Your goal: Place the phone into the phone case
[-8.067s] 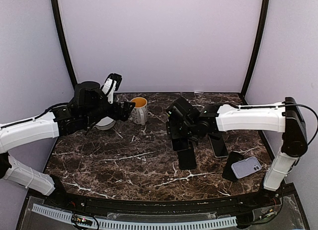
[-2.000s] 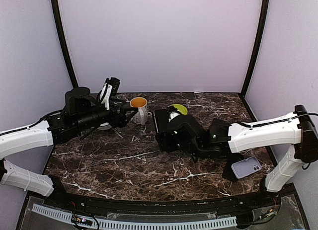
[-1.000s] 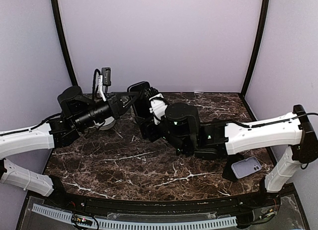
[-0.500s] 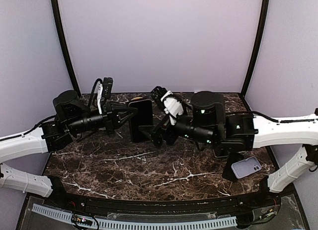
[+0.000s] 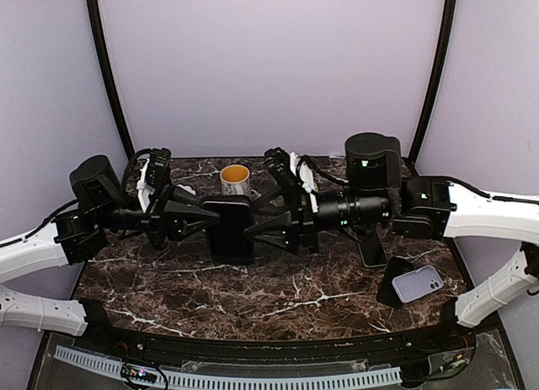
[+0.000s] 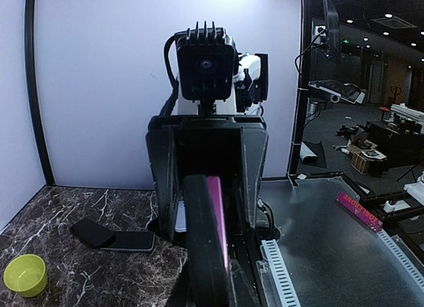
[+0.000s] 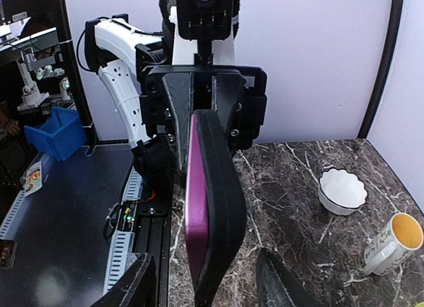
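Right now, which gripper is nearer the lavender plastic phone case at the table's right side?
Right. The right gripper is left of the lavender plastic phone case, near mid-table; the left gripper is farther left, across the held black slab.

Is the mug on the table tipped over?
No, in the top view the mug stands upright on the table, with its open mouth facing up.
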Controlling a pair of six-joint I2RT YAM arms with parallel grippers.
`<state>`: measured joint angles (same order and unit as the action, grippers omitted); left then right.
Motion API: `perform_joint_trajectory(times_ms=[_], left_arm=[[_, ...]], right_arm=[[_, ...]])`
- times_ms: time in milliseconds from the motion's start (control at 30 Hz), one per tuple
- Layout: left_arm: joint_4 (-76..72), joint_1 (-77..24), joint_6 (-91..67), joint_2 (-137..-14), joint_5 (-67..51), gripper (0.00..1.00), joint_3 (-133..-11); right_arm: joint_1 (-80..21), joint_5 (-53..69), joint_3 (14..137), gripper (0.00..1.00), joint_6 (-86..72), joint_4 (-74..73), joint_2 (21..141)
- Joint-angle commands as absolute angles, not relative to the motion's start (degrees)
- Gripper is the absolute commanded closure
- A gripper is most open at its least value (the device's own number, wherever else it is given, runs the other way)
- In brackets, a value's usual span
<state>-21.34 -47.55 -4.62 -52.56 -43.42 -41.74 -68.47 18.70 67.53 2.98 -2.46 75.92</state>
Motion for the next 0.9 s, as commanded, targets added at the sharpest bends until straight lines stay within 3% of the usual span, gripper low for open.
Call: perform_joint_trajectory(times_ms=[0, 100, 233, 433, 500, 567, 633, 800, 867], left_arm=[[-24.1, -48.0, -2.6, -51.8, -44.8, 1.00, -43.6], [-24.2, -48.2, -2.3, -51.8, -44.9, 1.00, -43.6], [-23.6, -48.9, -2.0, -52.0, -45.0, 1.00, -43.8], [-23.1, -49.1, -1.8, -50.8, -44.0, 0.98, -42.8], [-22.5, -49.2, -1.5, -50.2, -41.8, 0.68, -42.0], [-21.7, -49.2, -0.7, -49.8, -39.5, 0.53, -40.7], [-21.2, -49.6, -0.5, -49.6, -34.9, 0.48, -39.3], [-20.9, -51.3, 2.2, -49.8, -33.0, 0.61, -37.9], [-21.9, -51.4, 2.1, -49.5, -33.0, 0.70, -37.2]], right_arm=[[-68.2, 23.8, 70.9, 0.49, 0.9, -0.6, 77.6], [-68.2, 23.1, 72.1, 0.63, 0.0, -0.8, 79.1], [-68.1, 21.2, 72.8, 1.00, -1.3, -0.9, 79.9], [-68.0, 17.9, 72.7, 1.00, -2.4, -0.3, 78.9], [-68.0, 18.3, 72.9, 1.00, -2.7, -0.3, 78.3], [-67.9, 18.5, 72.9, 1.00, -3.0, 1.6, 77.8], [-68.0, 19.1, 72.9, 1.00, -3.0, 2.5, 77.2], [-68.0, 21.7, 72.7, 1.00, -3.0, 4.1, 76.8], [-68.0, 22.9, 72.6, 1.00, -3.3, 4.9, 76.9]])
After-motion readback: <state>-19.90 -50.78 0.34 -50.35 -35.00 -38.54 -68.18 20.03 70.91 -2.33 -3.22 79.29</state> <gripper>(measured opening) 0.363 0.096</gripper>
